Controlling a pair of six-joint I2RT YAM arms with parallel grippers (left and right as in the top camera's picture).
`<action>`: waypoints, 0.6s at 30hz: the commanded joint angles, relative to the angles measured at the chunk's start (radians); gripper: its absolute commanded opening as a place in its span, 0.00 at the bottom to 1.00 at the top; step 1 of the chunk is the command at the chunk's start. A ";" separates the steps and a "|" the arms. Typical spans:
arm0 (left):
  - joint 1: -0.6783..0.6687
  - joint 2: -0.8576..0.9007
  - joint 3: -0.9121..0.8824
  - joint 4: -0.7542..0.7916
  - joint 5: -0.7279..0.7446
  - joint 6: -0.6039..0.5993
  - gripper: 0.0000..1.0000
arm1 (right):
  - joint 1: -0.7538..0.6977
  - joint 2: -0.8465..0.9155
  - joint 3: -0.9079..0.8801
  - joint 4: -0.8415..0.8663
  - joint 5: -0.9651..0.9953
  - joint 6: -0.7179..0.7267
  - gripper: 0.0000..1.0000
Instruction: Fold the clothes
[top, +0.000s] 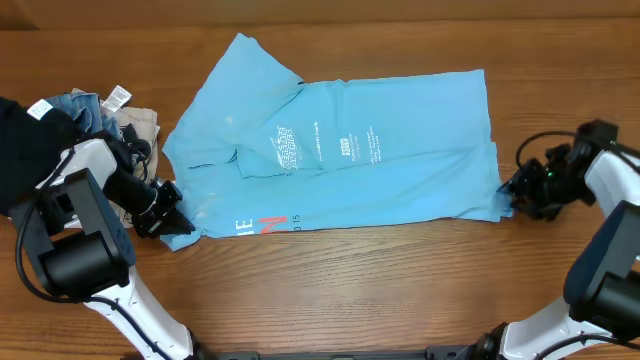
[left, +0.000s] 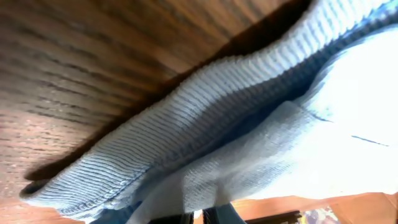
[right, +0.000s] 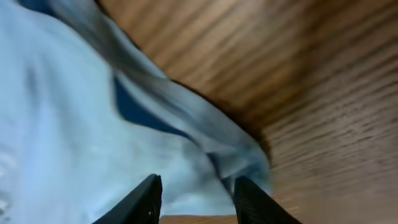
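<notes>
The shirt (top: 380, 170) is light blue and lies mostly flat in the middle of the overhead frame. Small white print sits near its centre, and big white and red letters (top: 262, 226) show along its lower edge at the left. Its upper-left part sticks out up past the body, with soft creases running across. In the left wrist view a ribbed band (left: 205, 106) curves along the cloth's edge, lifted a little off the wood.

Its long axis runs left to right, tilted slightly up toward the right. The straight edge faces the right of the frame.

The left gripper (top: 172, 222) is at the shirt's lower-left corner. Its fingers (left: 219, 215) stand close together at the cloth, but I cannot tell whether they pinch it. The right gripper (top: 508, 196) is at the lower-right corner, its fingers (right: 144, 200) apart, with cloth lying between and beyond them.

The table (top: 350, 290) is brown wood with a clear grain. A pile (top: 110, 115) of other clothes, denim and beige, lies at the upper left, just beside the shirt.
</notes>
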 joint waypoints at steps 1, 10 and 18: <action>0.002 0.021 0.028 0.014 -0.023 0.030 0.10 | 0.005 -0.020 -0.066 0.046 -0.008 0.016 0.40; -0.023 0.020 0.028 0.027 -0.023 0.029 0.11 | 0.026 -0.020 -0.085 0.070 -0.098 -0.064 0.15; -0.023 0.021 0.028 0.027 -0.023 0.029 0.10 | -0.035 -0.021 -0.066 0.069 0.059 0.021 0.04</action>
